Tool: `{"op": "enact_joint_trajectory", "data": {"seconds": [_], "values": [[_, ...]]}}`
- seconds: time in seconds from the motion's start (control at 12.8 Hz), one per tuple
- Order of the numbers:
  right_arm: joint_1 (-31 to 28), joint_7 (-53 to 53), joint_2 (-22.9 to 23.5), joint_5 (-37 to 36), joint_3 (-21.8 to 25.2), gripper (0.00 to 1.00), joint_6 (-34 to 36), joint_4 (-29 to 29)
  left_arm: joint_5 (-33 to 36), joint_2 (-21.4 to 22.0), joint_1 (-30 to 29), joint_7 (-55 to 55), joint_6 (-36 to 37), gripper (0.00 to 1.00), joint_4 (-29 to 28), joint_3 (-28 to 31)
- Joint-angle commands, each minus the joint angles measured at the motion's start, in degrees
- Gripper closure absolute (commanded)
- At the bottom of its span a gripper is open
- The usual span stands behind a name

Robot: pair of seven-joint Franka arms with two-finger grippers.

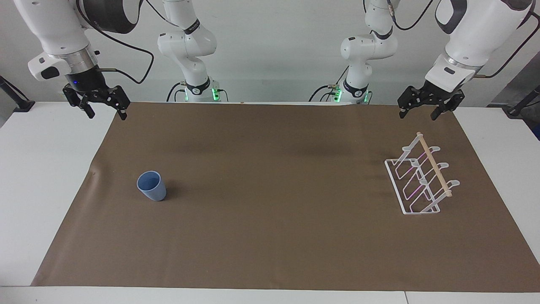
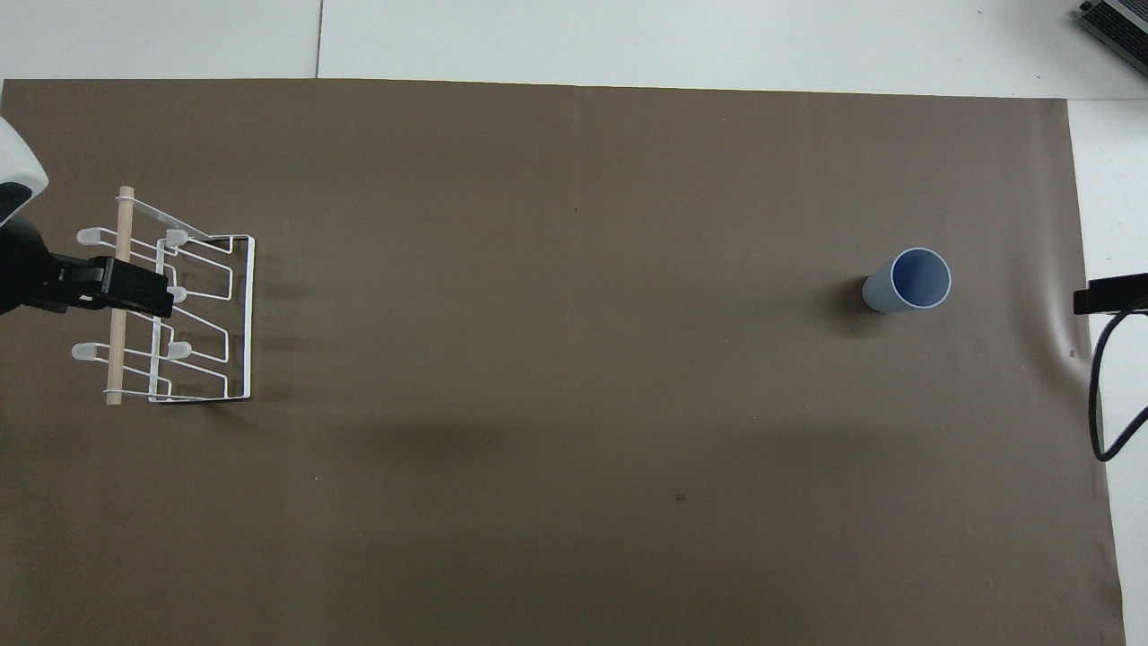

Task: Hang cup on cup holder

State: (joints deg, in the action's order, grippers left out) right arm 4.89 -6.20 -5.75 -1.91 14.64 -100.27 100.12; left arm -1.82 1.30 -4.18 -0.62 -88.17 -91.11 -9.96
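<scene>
The light-blue cup (image 1: 152,186) stands upright, mouth up, on the brown mat toward the right arm's end of the table; it also shows in the overhead view (image 2: 908,281). The white wire cup holder (image 1: 422,177) with its wooden dowel stands toward the left arm's end, also in the overhead view (image 2: 202,314). My right gripper (image 1: 105,112) hangs open and empty high over the mat's corner, well apart from the cup. My left gripper (image 1: 417,113) hangs open and empty in the air, clear of the holder. In the overhead view it (image 2: 134,285) overlaps the holder.
The brown mat (image 1: 270,236) covers most of the white table (image 1: 42,169). White table margins lie bare at both ends. A black cable (image 2: 1103,395) hangs at the right arm's end.
</scene>
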Motion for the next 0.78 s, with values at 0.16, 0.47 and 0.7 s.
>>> {"op": "enact_joint_trajectory", "data": {"seconds": [0.16, 0.47, 0.7], "values": [[0.1, -0.4, -1.5, -0.7, -0.1, 0.0, 0.0, 1.5, 0.6, 1.4, 0.1, -0.3, -1.0, 0.0, -1.8, 0.1], [0.2, -0.4, -1.5, -0.7, -0.1, 0.0, 1.1, 1.4, 0.6, 1.9, 0.1, -0.4, -1.5, 0.0, -2.8, 0.1], [0.4, -1.4, -1.6, -0.5, -0.9, 0.0, 1.6, 1.6, 0.6, 2.4, 0.1, -0.4, -2.4, 0.0, -4.2, 0.1]]}}
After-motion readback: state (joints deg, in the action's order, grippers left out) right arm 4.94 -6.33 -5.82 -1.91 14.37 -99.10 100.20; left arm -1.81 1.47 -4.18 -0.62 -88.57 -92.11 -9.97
